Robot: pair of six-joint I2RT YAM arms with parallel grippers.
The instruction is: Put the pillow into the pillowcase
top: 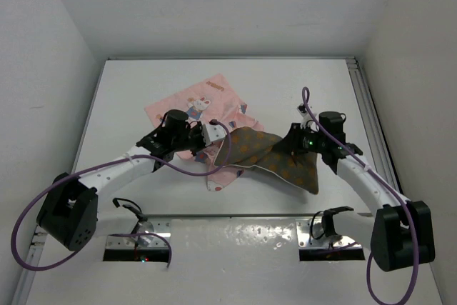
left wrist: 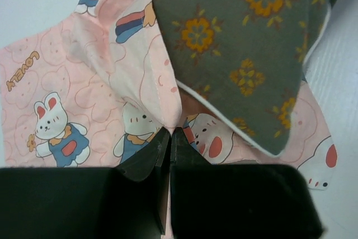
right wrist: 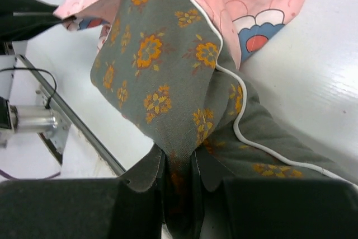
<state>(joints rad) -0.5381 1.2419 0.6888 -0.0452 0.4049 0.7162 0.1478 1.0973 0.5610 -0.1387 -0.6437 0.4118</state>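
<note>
Left gripper (left wrist: 170,134) on pillowcase (left wrist: 84,76), right gripper (right wrist: 178,159) on pillow (right wrist: 162,65), clear only wrist-side.

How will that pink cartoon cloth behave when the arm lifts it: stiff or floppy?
Probably floppy: the pillowcase puckers into folds where the left gripper pinches it. It is likely light too, as the cloth looks thin and lies in soft creases. It may sag against the pillow, whose end appears tucked under its pink edge.

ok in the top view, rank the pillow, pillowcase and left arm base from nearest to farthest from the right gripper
1. pillow, pinched in the right gripper itself.
2. pillowcase, to that gripper's left, mid-table.
3. left arm base, at the near-left corner.
</note>
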